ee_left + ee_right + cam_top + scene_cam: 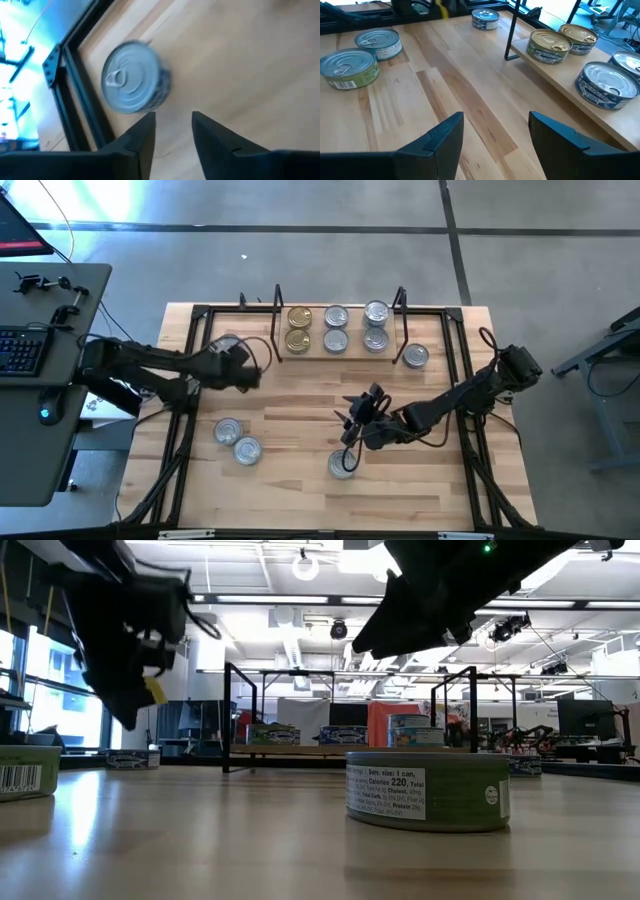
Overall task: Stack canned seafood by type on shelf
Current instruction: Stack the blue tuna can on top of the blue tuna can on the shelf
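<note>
The shelf [340,352] stands at the table's far middle, its wooden board carrying two gold-lidded tins [298,328] and several silver-lidded tins [336,328]. Loose tins rest flat on the table: one at the far left [228,345], two at the near left [237,440], one at the near middle [343,465] and one right of the shelf [416,357]. My left gripper [253,373] is open beside the far-left tin [132,77], which lies ahead of its fingers, apart from them. My right gripper [352,415] is open and empty above the table's middle [495,120].
A black tube frame [190,380] runs along the table's left and right sides. The shelf's wire end frames [512,30] rise at each end of its board. In the low view the near-middle tin [425,790] stands close in front. Bare wood lies between the grippers.
</note>
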